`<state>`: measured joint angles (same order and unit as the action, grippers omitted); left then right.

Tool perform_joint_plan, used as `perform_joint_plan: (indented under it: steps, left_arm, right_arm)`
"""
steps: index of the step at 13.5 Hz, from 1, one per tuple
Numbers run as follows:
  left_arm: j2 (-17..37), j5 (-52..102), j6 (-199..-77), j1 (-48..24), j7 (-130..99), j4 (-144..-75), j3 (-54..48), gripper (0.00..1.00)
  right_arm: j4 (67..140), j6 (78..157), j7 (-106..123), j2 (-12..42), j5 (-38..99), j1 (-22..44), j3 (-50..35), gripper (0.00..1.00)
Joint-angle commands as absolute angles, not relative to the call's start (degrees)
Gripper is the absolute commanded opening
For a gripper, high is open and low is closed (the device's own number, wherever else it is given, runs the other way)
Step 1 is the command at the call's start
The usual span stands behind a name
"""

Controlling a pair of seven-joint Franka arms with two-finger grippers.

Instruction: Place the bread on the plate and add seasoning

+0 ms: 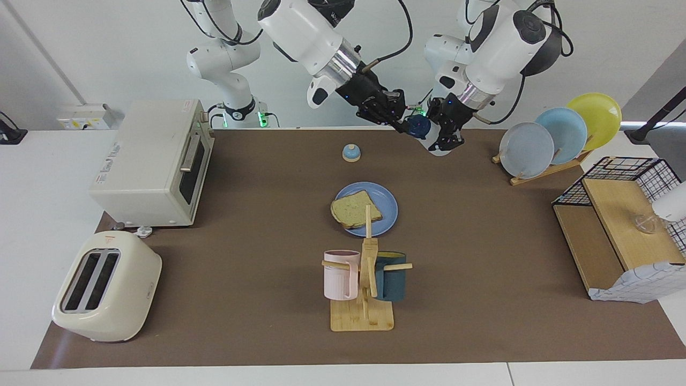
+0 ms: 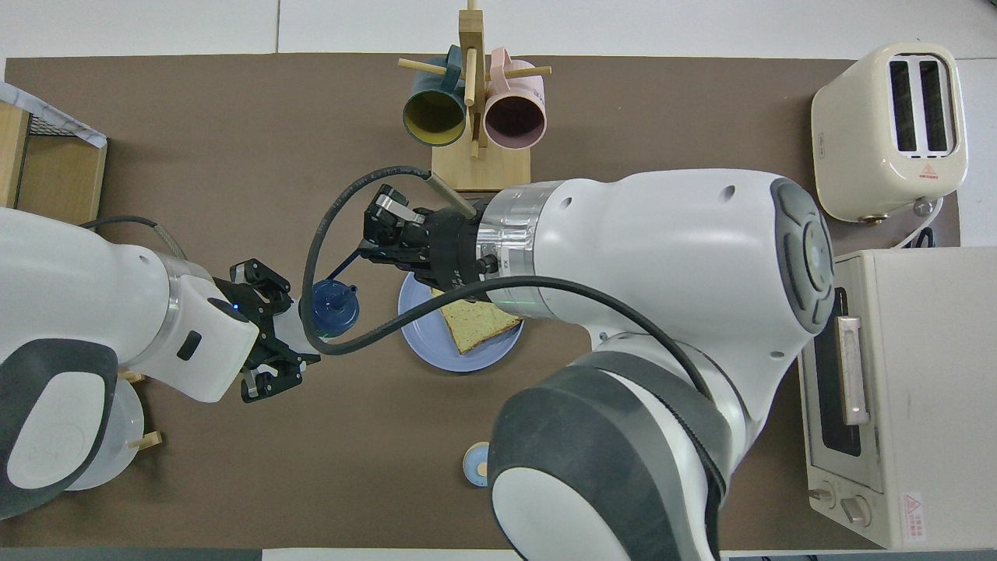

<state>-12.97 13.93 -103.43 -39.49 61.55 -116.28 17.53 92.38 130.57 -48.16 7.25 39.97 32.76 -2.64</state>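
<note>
The bread (image 1: 353,210) (image 2: 475,323) lies on the blue plate (image 1: 385,201) (image 2: 424,343) in the middle of the mat. My left gripper (image 1: 442,140) (image 2: 284,335) is shut on the seasoning bottle (image 1: 419,127) (image 2: 335,308). It holds the bottle tilted in the air over the mat, beside the plate toward the left arm's end, with the navy cap pointing at the right gripper. My right gripper (image 1: 399,122) (image 2: 372,234) hangs shut just off the cap, over the plate's edge. It holds the end of the cap's blue strap.
A small blue dome (image 1: 351,153) stands nearer the robots than the plate. The mug rack (image 1: 364,284) is farther out. Toaster oven (image 1: 155,161) and toaster (image 1: 107,287) fill the right arm's end. A plate rack (image 1: 557,134) and wire shelf (image 1: 616,225) fill the left arm's end.
</note>
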Motion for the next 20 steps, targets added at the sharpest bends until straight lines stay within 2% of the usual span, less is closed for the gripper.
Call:
perform_joint_plan:
  steps: [1, 2, 3, 4, 6, 10, 13, 16, 20]
  left_arm:
    - [-14.5, 14.1, -103.4, -39.6, 61.7, -117.8, 17.9, 0.00]
    - [-14.4, 14.1, -103.4, -39.6, 61.5, -117.8, 17.9, 0.00]
    - [-14.4, 14.1, -103.4, -39.6, 61.3, -117.8, 17.9, 0.00]
    - [-14.5, 14.1, -103.4, -39.6, 61.3, -117.8, 17.9, 0.00]
    - [-14.4, 14.1, -103.8, -39.6, 61.2, -117.7, 17.9, 0.00]
    - [-14.4, 14.2, -104.1, -39.6, 60.6, -117.8, 17.9, 0.00]
    - [-14.3, 14.2, -105.8, -39.2, 58.7, -117.8, 17.9, 0.00]
    - [-14.2, 14.2, -107.8, -39.1, 57.4, -117.9, 17.9, 0.00]
    - [-14.2, 14.2, -111.1, -38.2, 55.0, -118.7, 18.0, 0.00]
  right_arm:
    - [97.8, 131.8, -41.1, 4.0, 41.3, 31.9, -2.6, 0.00]
    - [98.7, 131.8, -39.3, 3.5, 40.9, 31.6, -2.6, 0.17]
    - [99.0, 131.6, -38.4, 3.4, 40.6, 31.0, -2.6, 0.94]
    - [99.1, 131.1, -38.1, 3.4, 40.0, 30.4, -2.5, 1.00]
    - [99.1, 128.8, -37.4, 3.4, 34.9, 27.7, -2.5, 1.00]
    - [99.0, 116.9, -28.5, 2.6, 20.3, 21.7, -2.5, 1.00]
    - [98.8, 108.6, -19.0, 2.1, 13.0, 14.5, -2.5, 1.00]
    - [97.8, 101.6, -9.8, 1.3, 11.4, 6.4, -2.5, 1.00]
    - [95.9, 95.9, 0.3, -0.7, 0.3, 2.5, -2.5, 1.00]
